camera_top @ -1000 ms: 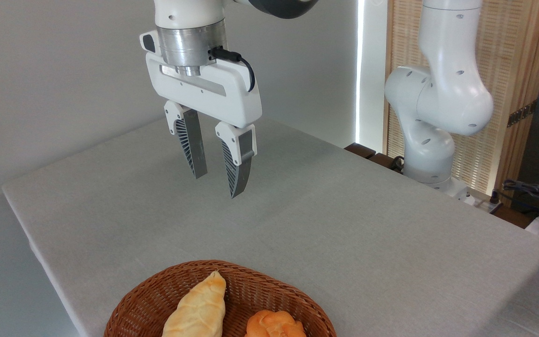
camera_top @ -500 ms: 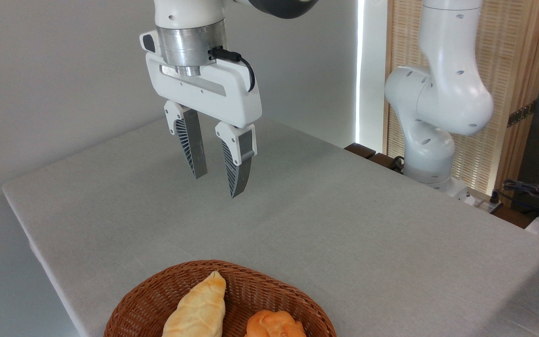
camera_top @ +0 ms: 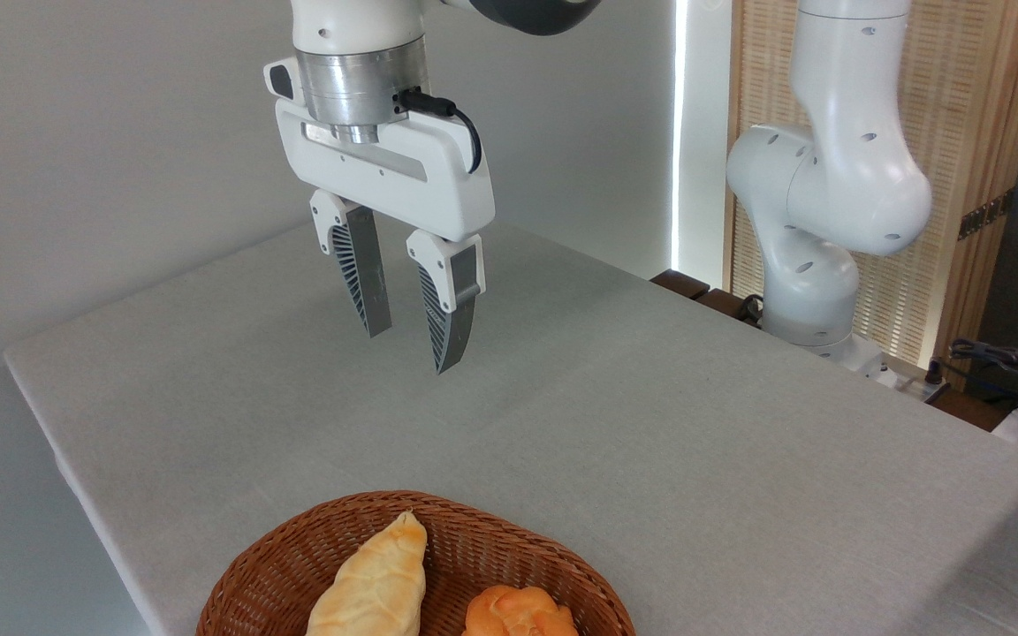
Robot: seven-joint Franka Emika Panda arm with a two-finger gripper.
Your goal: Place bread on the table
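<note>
Nothing we can see has moved since the earlier frames: our claw (camera_top: 412,352) hangs in the same spot above the far half of the desk (camera_top: 650,424), and the goods in the basket lie as they did. We see its two ribbed fingers (camera_top: 450,327) pointing down with a modest gap between them, and nothing is held there. Its tips are clear of the grey cloth surface, well above it.

Near the front edge we find the brown wicker basket (camera_top: 297,552), cut off by the bottom of the view. Inside it, the bread (camera_top: 376,579), a pale golden roll with a pointed upper end, lies left of the middle, its lower end out of sight. Just beside it to the right sits a smaller round orange bun (camera_top: 518,611), also partly cropped. We see the claw well apart from the basket. Behind the desk on the right stands the white arm base (camera_top: 814,256), before a slatted wooden screen (camera_top: 960,132).
</note>
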